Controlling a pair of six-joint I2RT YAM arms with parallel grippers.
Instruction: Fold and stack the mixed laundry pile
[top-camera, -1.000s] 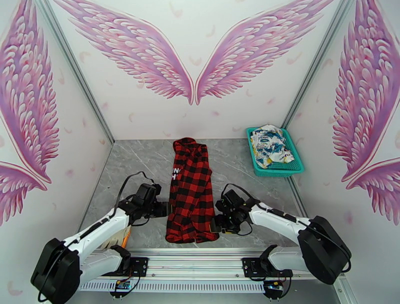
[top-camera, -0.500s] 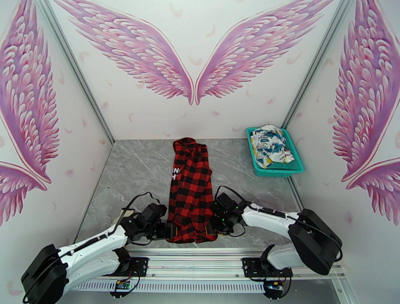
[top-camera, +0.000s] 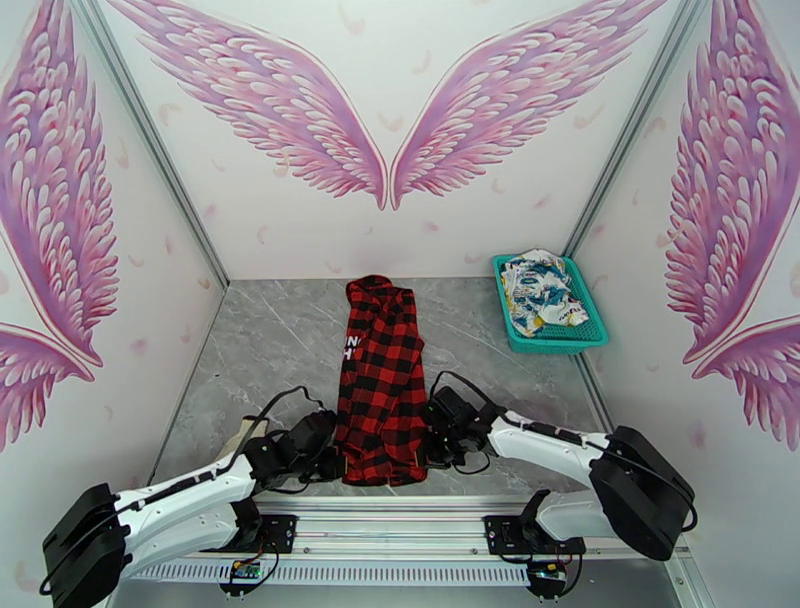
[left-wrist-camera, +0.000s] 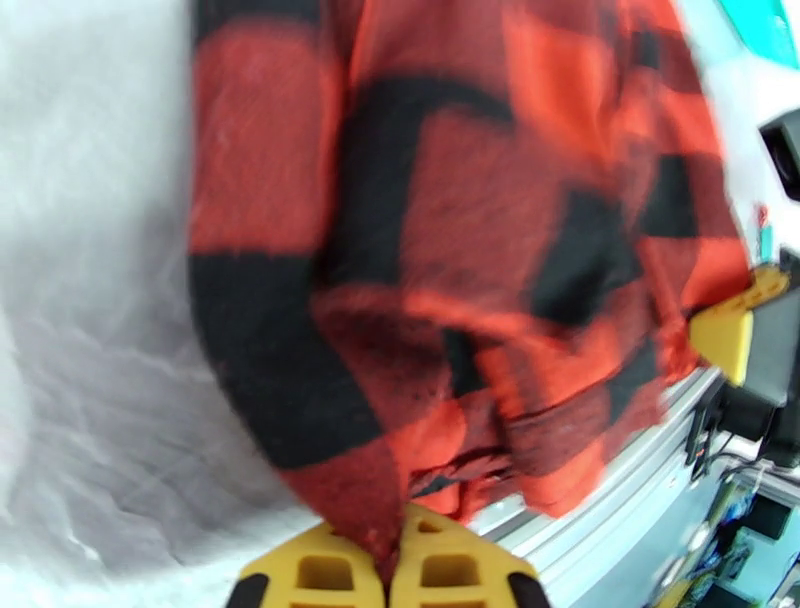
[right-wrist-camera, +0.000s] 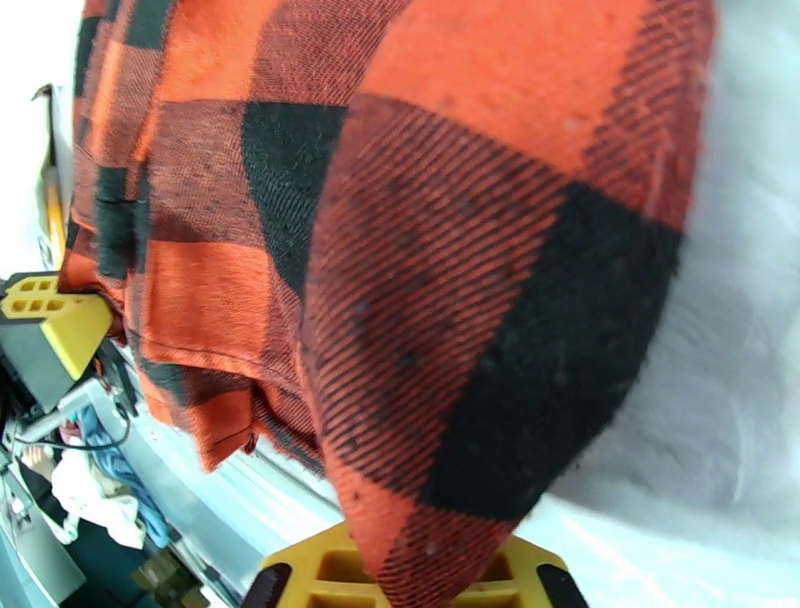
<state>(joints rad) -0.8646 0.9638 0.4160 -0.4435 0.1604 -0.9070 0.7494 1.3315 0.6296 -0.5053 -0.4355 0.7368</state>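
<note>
Left pincer (left-wrist-camera: 391, 562) pinched shut on shirt (top-camera: 380, 395) corner. Right pincer (right-wrist-camera: 400, 575) pinched on other corner. Shirt lies between pincers, stretching away on tabletop (top-camera: 280, 335).

The grey marble table (top-camera: 270, 330) carries the checked shirt (top-camera: 380, 400) at its middle and a teal basket (top-camera: 556, 346) far right.

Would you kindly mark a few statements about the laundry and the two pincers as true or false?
The left pincer is shut on a near corner of the checked shirt. True.
The right pincer hangs open above the shirt. False: it is shut on the shirt's other near corner.
The white printed garment lies in the teal basket. True.
The checked shirt is rolled into a ball. False: it lies spread out as a long strip.
</note>
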